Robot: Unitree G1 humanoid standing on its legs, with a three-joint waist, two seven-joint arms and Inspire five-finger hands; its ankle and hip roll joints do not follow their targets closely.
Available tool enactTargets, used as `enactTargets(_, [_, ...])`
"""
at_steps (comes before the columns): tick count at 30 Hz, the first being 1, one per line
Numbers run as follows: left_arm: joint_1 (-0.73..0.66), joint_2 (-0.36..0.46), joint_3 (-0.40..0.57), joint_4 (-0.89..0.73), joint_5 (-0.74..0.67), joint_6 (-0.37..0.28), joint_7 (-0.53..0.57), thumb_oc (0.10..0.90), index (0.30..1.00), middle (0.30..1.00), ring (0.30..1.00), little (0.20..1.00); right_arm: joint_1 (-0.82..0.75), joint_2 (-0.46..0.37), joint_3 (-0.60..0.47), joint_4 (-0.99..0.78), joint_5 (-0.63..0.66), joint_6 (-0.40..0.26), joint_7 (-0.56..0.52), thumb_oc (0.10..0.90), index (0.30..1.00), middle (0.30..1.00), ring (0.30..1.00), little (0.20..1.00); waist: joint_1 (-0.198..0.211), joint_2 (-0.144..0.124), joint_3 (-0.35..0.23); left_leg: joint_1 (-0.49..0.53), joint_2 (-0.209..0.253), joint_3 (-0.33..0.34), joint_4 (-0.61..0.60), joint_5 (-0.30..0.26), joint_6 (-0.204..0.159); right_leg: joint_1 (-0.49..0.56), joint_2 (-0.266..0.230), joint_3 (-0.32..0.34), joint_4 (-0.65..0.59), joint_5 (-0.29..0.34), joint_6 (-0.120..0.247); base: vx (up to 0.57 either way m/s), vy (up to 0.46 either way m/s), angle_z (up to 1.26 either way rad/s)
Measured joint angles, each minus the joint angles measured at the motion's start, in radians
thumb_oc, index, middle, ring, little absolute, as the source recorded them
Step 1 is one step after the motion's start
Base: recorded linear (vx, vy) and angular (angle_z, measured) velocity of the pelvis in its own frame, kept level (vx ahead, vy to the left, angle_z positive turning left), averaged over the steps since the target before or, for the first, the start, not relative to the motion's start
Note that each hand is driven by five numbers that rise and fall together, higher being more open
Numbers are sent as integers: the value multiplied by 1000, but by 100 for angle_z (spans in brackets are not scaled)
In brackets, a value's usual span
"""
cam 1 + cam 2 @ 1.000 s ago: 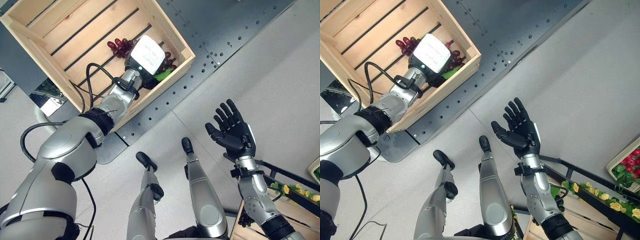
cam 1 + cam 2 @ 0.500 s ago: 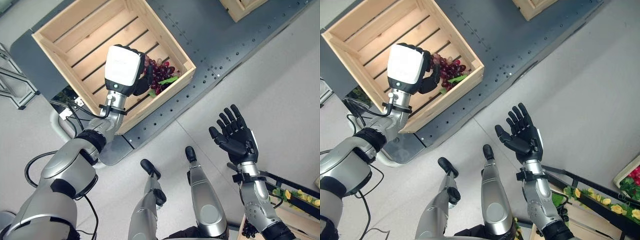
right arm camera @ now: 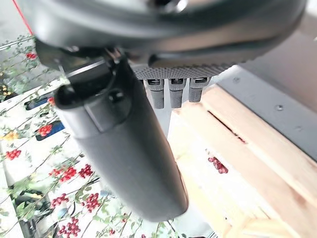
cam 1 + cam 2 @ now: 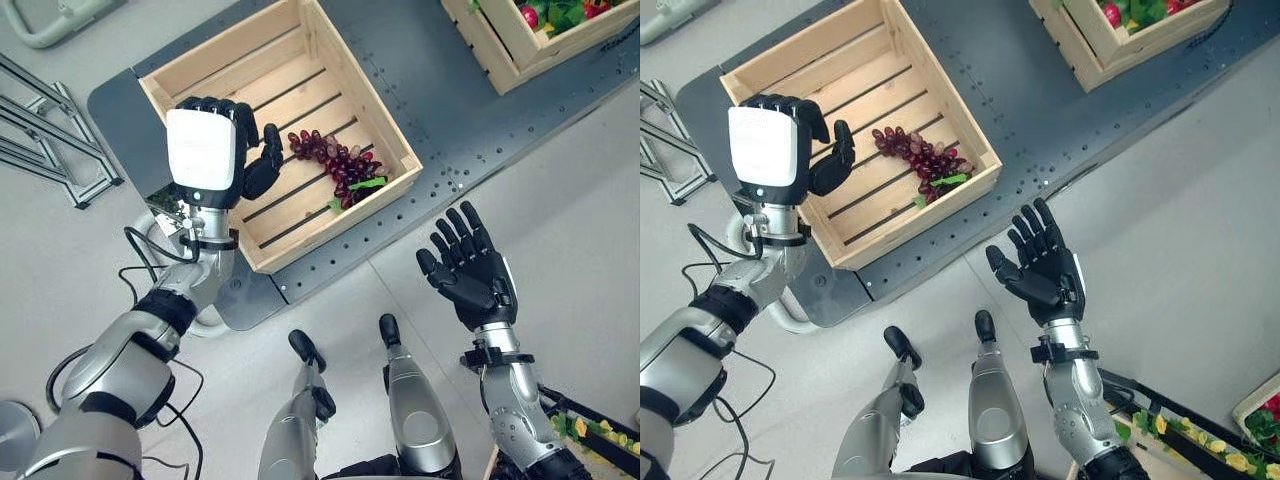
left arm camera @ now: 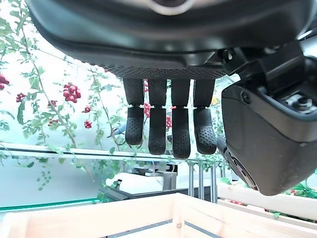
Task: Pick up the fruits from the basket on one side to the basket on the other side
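Clearly the grapes lie loose on the slats of the wooden crate, near its front corner. The left hand hovers beside them, fingers relaxed and empty; the right hand is raised palm up, well apart, fingers spread, holding nothing. With this bunch delivered, I'd guess the next reach should go for another fruit. A second crate is cut off at the edge, its contents hard to name.
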Motion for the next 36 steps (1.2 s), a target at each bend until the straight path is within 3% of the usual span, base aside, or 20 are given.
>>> enactTargets(3, [0,2,0,-4,0,2,-2,400,300,300,300,300,1,-1,-17,1,0,6,-1,800,900,900,900,900,-2,0,0,0,4,7,0,-3,-5,9,5,4,-30,18,-1,7,0,-7])
enactTargets(4, [0,2,0,-5,0,5,-3,544,516,516,516,516,1,-1,-17,1,0,7,-1,800,900,900,900,900,-3,0,0,-1,5,9,0,-3,-6,10,5,5,-33,19,-2,16,-9,-8])
enactTargets(5, [0,2,-1,-8,0,12,-13,769,853,853,853,853,1,0,-16,1,0,8,-1,800,900,900,900,900,-5,0,0,-1,6,12,0,-3,-5,13,7,5,-44,24,-2,13,-5,-7])
enactTargets(6, [0,2,-2,-9,0,19,-24,800,900,900,900,900,0,0,-16,1,0,9,-1,800,900,900,900,900,-8,0,0,-1,7,15,0,-3,-4,13,8,5,-47,26,-3,14,-4,-8])
enactTargets(24, [-57,9,-194,43,39,75,-121,800,900,900,900,900,-2,-4,-15,45,4,16,0,800,900,900,900,900,-38,0,0,-13,6,22,0,-9,-14,-6,9,26,-59,31,-1,16,2,-3])
enactTargets(36, [-195,6,-345,133,77,47,-331,800,900,900,900,900,-15,-38,-9,59,5,16,2,800,900,900,900,900,-73,0,0,-57,0,28,0,-8,-14,-74,7,43,-35,30,-1,-1,-11,-4])
